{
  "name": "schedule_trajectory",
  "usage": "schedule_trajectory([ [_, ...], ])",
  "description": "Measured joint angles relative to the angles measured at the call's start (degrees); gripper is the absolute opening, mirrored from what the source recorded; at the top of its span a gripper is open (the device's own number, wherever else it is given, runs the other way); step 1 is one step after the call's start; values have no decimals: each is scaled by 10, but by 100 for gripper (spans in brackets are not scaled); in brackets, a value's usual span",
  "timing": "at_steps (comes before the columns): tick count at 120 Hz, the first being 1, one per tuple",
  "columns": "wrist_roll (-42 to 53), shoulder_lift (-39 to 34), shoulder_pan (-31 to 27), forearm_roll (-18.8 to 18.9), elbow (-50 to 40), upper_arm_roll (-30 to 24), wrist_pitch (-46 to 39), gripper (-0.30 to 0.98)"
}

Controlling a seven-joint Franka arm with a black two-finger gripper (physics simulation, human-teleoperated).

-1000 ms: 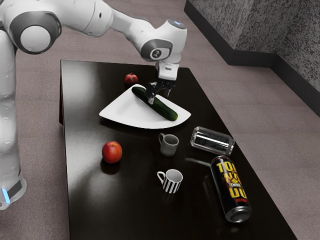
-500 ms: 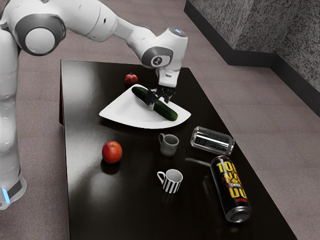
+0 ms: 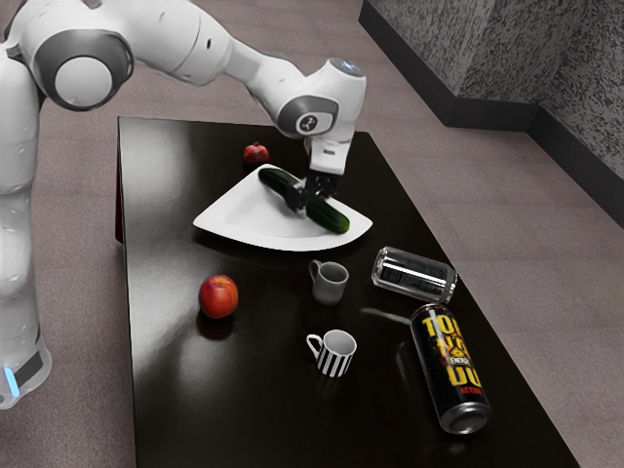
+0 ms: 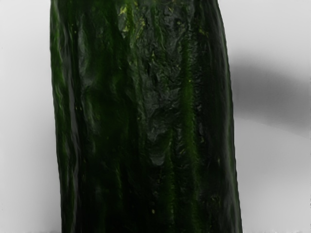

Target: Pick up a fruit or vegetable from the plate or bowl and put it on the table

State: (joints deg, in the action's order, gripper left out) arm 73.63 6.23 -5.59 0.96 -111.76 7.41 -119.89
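Observation:
My gripper (image 3: 307, 202) is down at the middle of the long green cucumber (image 3: 331, 216), with its black fingers closed against the two sides. The cucumber lies diagonally over the white fan-shaped plate (image 3: 240, 213), and its middle is hidden behind the fingers. Seen from my hand, the dark green skin of the cucumber (image 4: 146, 116) is directly below, with the pale plate (image 4: 272, 174) on both sides of it.
On the dark table (image 3: 175, 390) are a red apple-like fruit (image 3: 218, 296), a pomegranate (image 3: 255, 154) behind the plate, a grey mug (image 3: 331, 283), a striped mug (image 3: 336, 353), a silver can (image 3: 414, 275) lying down and a black energy can (image 3: 450, 369).
My hand has come down onto the cucumber and the fingers have drawn together on it. The cucumber has shifted very slightly toward the exterior view's right.

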Motion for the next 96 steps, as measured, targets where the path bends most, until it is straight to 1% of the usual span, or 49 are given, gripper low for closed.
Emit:
schedule_trajectory([
  [8, 0, -5, 0, -2, 26, 1, 16, 21],
  [15, 0, -6, 0, -4, 70, 4, 42, 20],
  [26, 0, -3, -1, -5, 127, 26, 77, 19],
  [41, 1, 69, -64, -12, 213, 33, 105, 17],
  [54, 2, 137, -86, -17, 286, 31, 120, 17],
  [63, 2, 176, -108, -18, 330, 10, 128, 17],
  [72, 3, 203, -124, -19, 359, -10, 134, 17],
  [96, 5, 263, -157, -19, 436, -29, 143, 17],
])
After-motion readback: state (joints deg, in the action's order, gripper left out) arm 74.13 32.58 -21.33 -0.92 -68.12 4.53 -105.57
